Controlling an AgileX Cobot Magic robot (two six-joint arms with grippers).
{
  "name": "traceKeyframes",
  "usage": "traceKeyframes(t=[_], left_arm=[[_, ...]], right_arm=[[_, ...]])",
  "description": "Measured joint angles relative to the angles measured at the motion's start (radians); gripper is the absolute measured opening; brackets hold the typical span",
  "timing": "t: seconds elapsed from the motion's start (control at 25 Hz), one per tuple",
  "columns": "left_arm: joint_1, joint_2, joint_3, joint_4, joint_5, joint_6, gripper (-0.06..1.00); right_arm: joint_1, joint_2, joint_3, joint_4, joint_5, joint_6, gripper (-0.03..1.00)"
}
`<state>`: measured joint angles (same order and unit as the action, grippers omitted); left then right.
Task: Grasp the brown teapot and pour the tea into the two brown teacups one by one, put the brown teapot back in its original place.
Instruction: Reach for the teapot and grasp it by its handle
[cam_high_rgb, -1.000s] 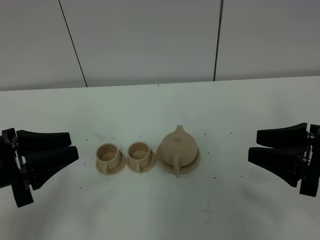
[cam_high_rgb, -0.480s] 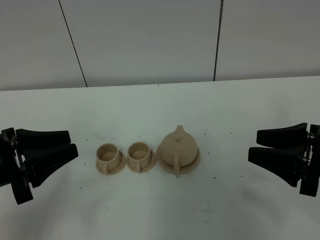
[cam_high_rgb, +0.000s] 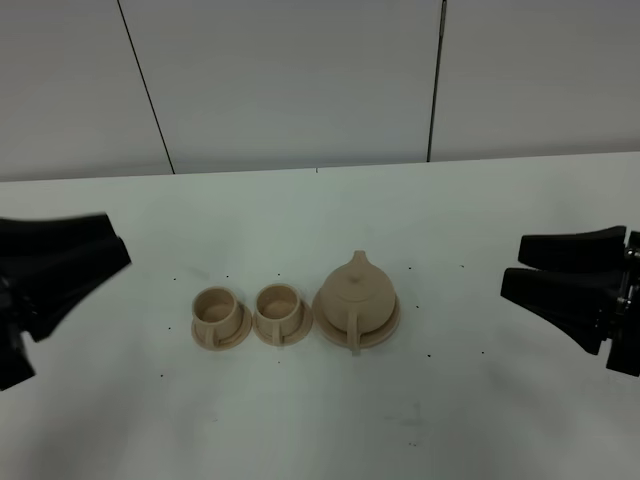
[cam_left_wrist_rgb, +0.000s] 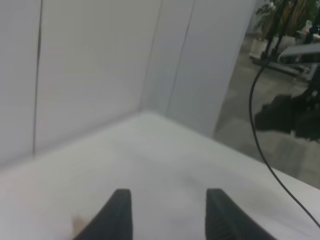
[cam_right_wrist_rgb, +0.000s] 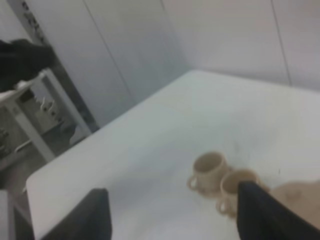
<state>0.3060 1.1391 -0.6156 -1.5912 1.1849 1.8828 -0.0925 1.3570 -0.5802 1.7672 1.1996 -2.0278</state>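
Note:
The brown teapot (cam_high_rgb: 357, 292) stands on its wide saucer (cam_high_rgb: 388, 325) at the table's middle, handle toward the front. The two brown teacups (cam_high_rgb: 215, 305) (cam_high_rgb: 279, 302) stand on small saucers to its left. My left gripper (cam_high_rgb: 118, 243) is open and empty, well left of the cups and blurred by motion. My right gripper (cam_high_rgb: 512, 263) is open and empty, well right of the teapot. The right wrist view shows both cups (cam_right_wrist_rgb: 209, 167) (cam_right_wrist_rgb: 237, 185), and a blurred edge of the teapot (cam_right_wrist_rgb: 300, 197) to the right of its open fingers (cam_right_wrist_rgb: 95, 215). The left wrist view shows open fingers (cam_left_wrist_rgb: 117, 210) over bare table.
The white table (cam_high_rgb: 320, 420) has small dark specks. A white panelled wall (cam_high_rgb: 300, 80) stands behind the table's back edge. A black cable (cam_left_wrist_rgb: 260, 145) and equipment show beyond the table in the left wrist view.
My left gripper has risen and drawn back to the left, now blurred. My right gripper has risen slightly. The teapot and cups have not moved.

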Motion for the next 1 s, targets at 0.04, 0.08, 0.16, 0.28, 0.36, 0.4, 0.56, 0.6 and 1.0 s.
traceKeyframes(t=[0.04, 0.08, 0.16, 0.28, 0.36, 0.4, 0.56, 0.6, 1.0], left_arm=[[0.0, -0.052, -0.016, -0.003, -0.006, -0.022, 0.38], [0.0, -0.107, -0.029, -0.004, -0.039, -0.047, 0.38], [0.0, -0.21, -0.041, 0.009, -0.169, -0.117, 0.37], [0.0, -0.351, -0.042, 0.101, -0.361, -0.214, 0.37], [0.0, -0.434, -0.042, 0.186, -0.441, -0.286, 0.37], [0.0, -0.465, -0.042, 0.227, -0.467, -0.336, 0.37], [0.0, -0.593, -0.042, 0.376, -0.508, -0.54, 0.37], [0.0, -0.624, -0.042, 0.422, -0.513, -0.593, 0.37], [0.0, -0.84, -0.043, 0.889, -0.512, -1.137, 0.36]], right_arm=[[0.0, -0.021, 0.0, 0.003, 0.0, 0.004, 0.52], [0.0, -0.044, 0.0, 0.003, -0.005, 0.009, 0.52], [0.0, -0.082, 0.0, 0.003, -0.031, 0.018, 0.52], [0.0, -0.125, 0.0, 0.004, -0.072, 0.047, 0.52], [0.0, -0.141, 0.0, 0.004, -0.093, 0.068, 0.52], [0.0, -0.147, 0.0, 0.004, -0.1, 0.079, 0.52], [0.0, -0.154, 0.0, 0.003, -0.113, 0.103, 0.52], [0.0, -0.154, 0.0, 0.003, -0.116, 0.104, 0.52], [0.0, -0.154, 0.0, 0.003, -0.153, 0.113, 0.52]])
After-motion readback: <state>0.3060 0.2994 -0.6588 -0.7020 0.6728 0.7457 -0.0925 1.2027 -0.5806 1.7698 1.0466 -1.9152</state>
